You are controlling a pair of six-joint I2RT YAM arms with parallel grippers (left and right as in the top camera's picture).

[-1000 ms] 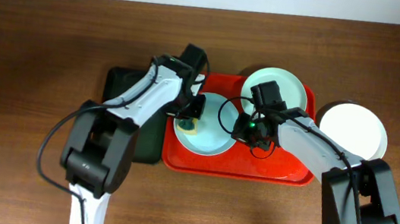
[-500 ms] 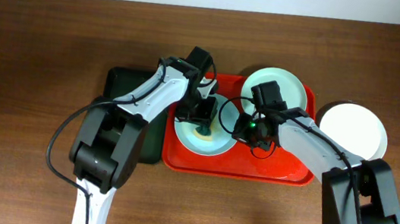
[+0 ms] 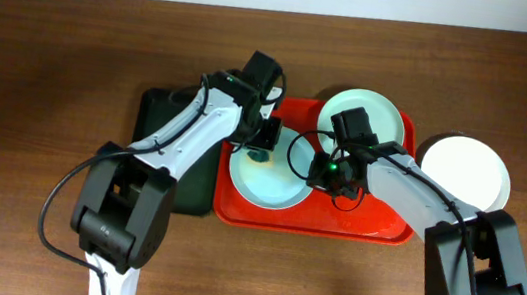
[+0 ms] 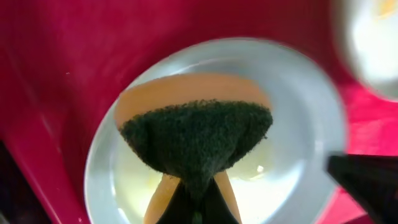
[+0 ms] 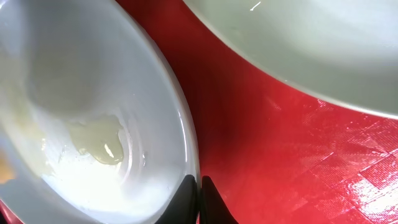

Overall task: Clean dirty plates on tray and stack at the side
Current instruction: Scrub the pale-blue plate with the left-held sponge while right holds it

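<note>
Though partly hidden, plate [image 4: 298, 118] beneath sponge [image 4: 196, 137].

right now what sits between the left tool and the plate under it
A sponge, dark green scrub face on orange, pinched in the left tool, lies over the pale plate. The left wrist view shows it.

- Overhead: no text, label or number legible on the tray [image 3: 380, 227] or on the dirty plates [image 3: 380, 117].
- Left wrist: no readable mark on the sponge [image 4: 196, 140]; view is blurred.
- Right wrist: nothing legible on the front plate [image 5: 93, 124] or on the tray floor.
</note>
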